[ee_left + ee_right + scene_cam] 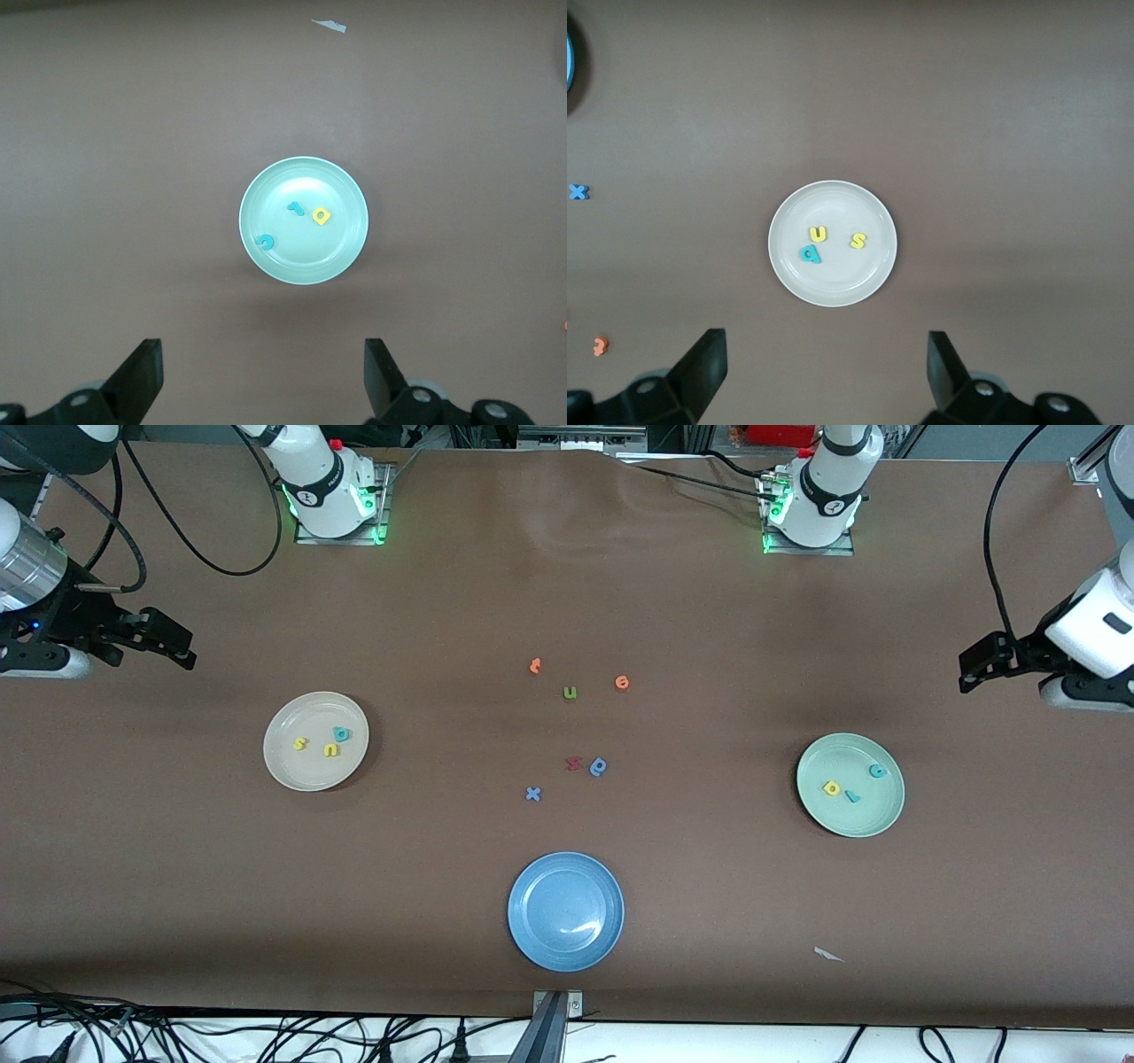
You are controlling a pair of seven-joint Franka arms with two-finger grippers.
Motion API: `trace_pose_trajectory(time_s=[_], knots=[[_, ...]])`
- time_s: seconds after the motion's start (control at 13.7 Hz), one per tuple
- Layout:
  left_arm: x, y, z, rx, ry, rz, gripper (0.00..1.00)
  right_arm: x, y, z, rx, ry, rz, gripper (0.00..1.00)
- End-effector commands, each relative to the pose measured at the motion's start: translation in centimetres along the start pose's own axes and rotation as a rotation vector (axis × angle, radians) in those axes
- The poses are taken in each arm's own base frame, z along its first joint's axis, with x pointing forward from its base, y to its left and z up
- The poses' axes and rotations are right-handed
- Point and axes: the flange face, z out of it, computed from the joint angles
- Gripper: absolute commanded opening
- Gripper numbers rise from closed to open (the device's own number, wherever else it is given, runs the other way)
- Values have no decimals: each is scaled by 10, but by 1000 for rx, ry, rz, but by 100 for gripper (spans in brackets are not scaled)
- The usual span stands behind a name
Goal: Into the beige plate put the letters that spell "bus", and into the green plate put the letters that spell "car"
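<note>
Hovering with fingers apart, empty — left gripper [261, 382] above green plate [345, 181], right gripper [827, 376] above beige plate [873, 212]; both cut off in their wrist views.

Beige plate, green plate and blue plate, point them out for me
beige plate [292, 775], front view, bare floor near rim
green plate [864, 819], front view, bare floor near rim
blue plate [565, 911], front view, centre

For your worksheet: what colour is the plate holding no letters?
Blue plate; the front view shows it best.

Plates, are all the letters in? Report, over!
Left gripper and right gripper open, empty. Bus letters in beige plate; car letters in green plate. Nothing blocking.
</note>
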Motion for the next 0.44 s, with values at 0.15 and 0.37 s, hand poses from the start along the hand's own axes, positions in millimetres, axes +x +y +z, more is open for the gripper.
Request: trace_pose_trajectory(time_s=[0.15, 0.37], knots=[[-5, 7, 9, -29, -13, 35, 100, -2, 0, -4, 3, -3, -13, 100], [-4, 5, 10, -31, -16, 32, 100, -2, -1, -3, 5, -5, -13, 100]])
